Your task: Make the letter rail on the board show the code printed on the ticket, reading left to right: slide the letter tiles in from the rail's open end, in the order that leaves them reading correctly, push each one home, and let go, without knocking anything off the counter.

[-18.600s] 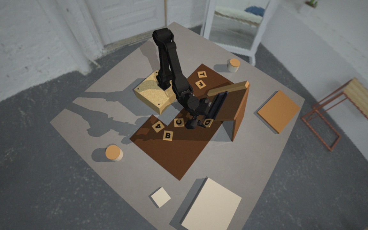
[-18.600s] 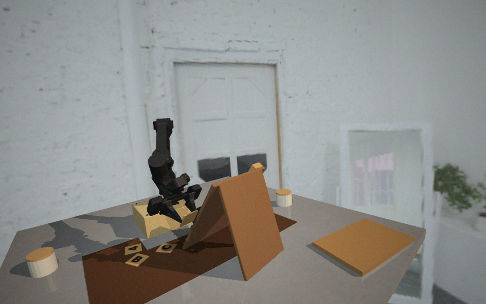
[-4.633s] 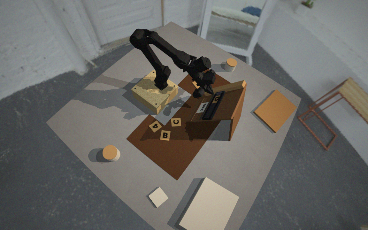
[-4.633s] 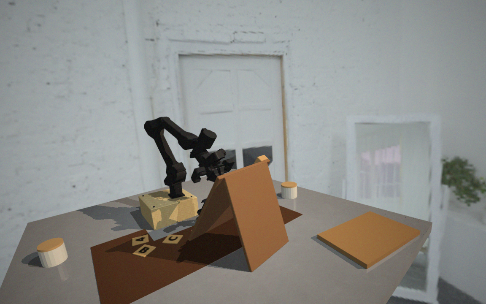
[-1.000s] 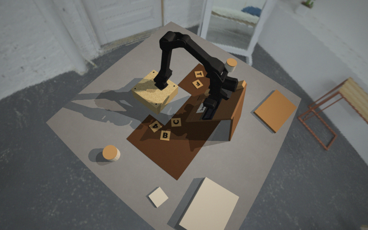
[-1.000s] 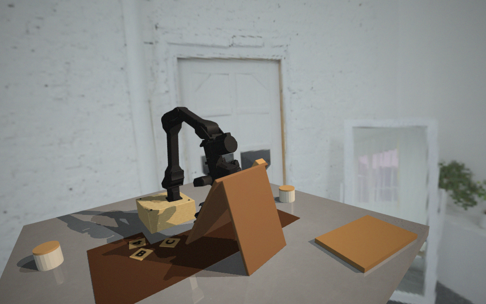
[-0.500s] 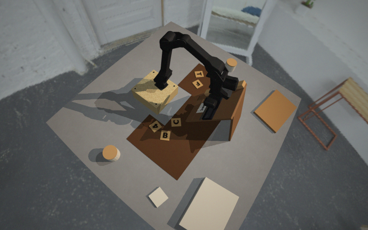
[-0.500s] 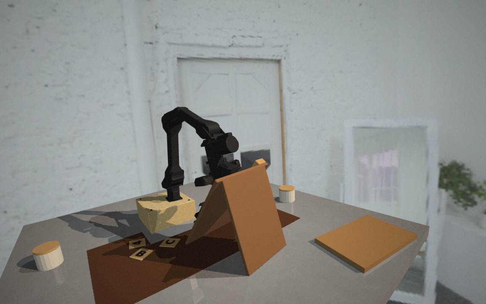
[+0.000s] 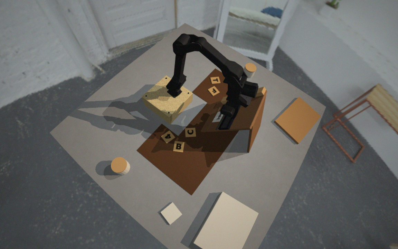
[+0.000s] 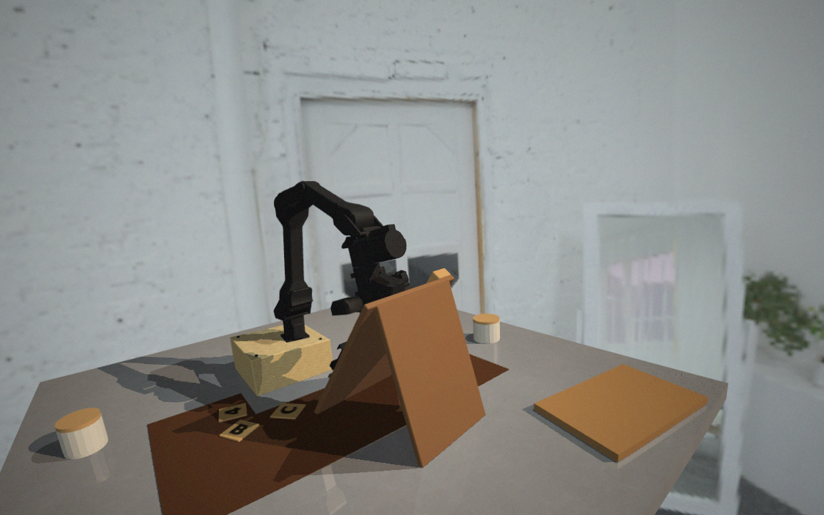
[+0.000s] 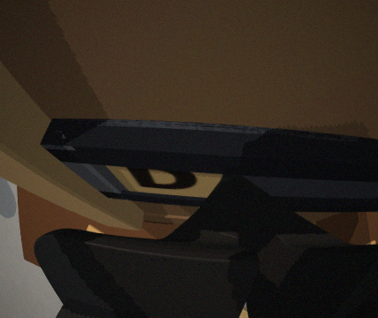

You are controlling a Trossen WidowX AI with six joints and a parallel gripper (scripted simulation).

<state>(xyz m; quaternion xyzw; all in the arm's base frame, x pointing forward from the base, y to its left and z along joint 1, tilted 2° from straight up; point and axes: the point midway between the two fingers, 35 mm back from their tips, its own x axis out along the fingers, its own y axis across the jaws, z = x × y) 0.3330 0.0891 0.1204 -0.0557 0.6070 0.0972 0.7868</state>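
Observation:
A slanted brown board (image 9: pixel 246 114) (image 10: pixel 428 358) stands on a dark brown mat (image 9: pixel 178 167). Its dark blue letter rail (image 11: pixel 213 144) runs across the wrist view with a D tile (image 11: pixel 162 178) sitting in it. My gripper (image 9: pixel 224 124) (image 11: pixel 231 184) is shut, with nothing between the fingers, and its tips are at the rail beside the D tile. The white ticket (image 9: pixel 217 117) on the board is partly hidden by the gripper. Tiles A (image 9: pixel 168 136) (image 10: pixel 233 411), B (image 9: pixel 178 146) (image 10: pixel 239 429) and C (image 9: pixel 190 132) (image 10: pixel 287 410) lie on the mat. Tiles T (image 9: pixel 215 80) and F (image 9: pixel 213 91) lie behind the board.
The arm stands on a cork block (image 9: pixel 168 99). Two short cylinders (image 9: pixel 120 165) (image 9: pixel 250 69) stand on the counter. An orange slab (image 9: pixel 297 119), a cream slab (image 9: pixel 226 222) and a small cream square (image 9: pixel 170 213) lie near the counter's edges.

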